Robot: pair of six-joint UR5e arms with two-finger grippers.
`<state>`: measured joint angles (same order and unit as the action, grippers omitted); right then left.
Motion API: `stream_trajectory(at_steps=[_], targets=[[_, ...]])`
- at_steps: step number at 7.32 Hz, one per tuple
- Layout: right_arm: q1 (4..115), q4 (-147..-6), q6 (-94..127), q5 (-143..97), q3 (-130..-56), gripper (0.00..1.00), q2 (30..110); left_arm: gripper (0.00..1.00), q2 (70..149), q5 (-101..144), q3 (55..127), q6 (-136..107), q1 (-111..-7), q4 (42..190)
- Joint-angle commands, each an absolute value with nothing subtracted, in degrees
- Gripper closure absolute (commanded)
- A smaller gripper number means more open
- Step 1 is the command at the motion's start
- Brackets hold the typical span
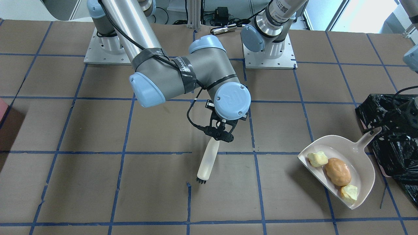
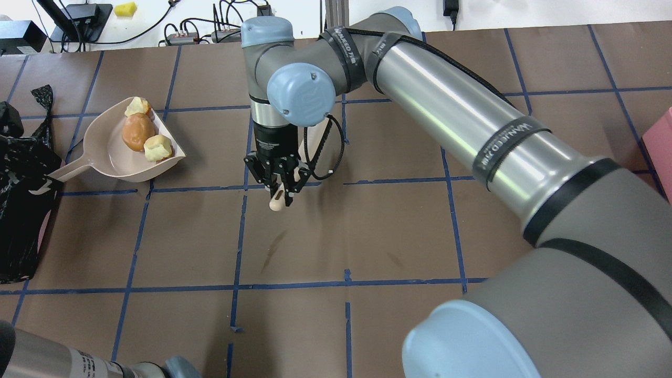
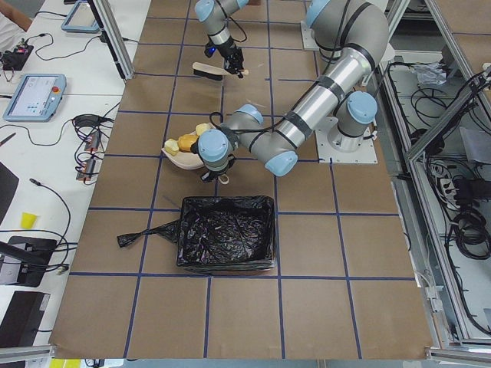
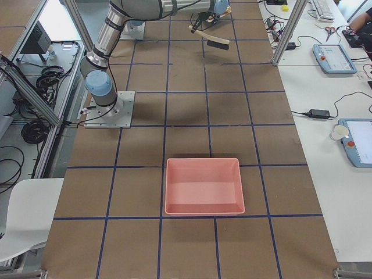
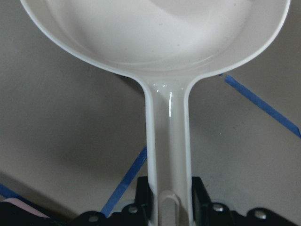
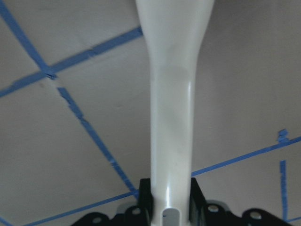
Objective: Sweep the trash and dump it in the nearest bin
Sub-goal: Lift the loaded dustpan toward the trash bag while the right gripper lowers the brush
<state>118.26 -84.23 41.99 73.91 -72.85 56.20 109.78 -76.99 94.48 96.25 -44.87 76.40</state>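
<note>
The trash sat together in the dustpan (image 2: pixel 113 157), just to the right of the bin (image 2: pixel 23 226) as the overhead camera saw it. The bin itself stood at the far left of that view. It was lined with a crinkled black bag, and a strip of pink showed on the side facing the pan.

At the bin's right edge, over the black plastic, the left gripper (image 5: pixel 168 200) had its jaws closed on the end of the dustpan's handle (image 2: pixel 71 169), one finger (image 5: pixel 141 195) pressed to each side. The pan's mouth pointed away from the bin.

Three pieces lay in a row along that open edge. The orange-crusted bread chunk (image 2: pixel 137 106) lay farthest from the robot, the orange-brown potato-shaped lump (image 2: pixel 138 132) in the middle, and the pale yellow-white chunk (image 2: pixel 157 148) nearest. The lump touched both its neighbours.

Further right, well apart from the bin, the right gripper (image 2: pixel 278 186) pointed down with its jaws clamped on the end of the brush's (image 1: pixel 209 158) pale handle. The dark bristles (image 1: pixel 201 180) were at the end away from the robot.

Farthest from the bin, at the opposite end of the brown, blue-taped table (image 2: pixel 367 236), stood a pink tray (image 4: pixel 202 160).
</note>
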Motion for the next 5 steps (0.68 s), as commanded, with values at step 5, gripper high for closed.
stream_trajectory(at_steps=[5], targets=[[114.71, -90.08, 15.69, 79.43, -103.43, 0.98, 77.60, 1.00, 99.76, -59.42, 93.69, 102.30, -27.71, 89.74]])
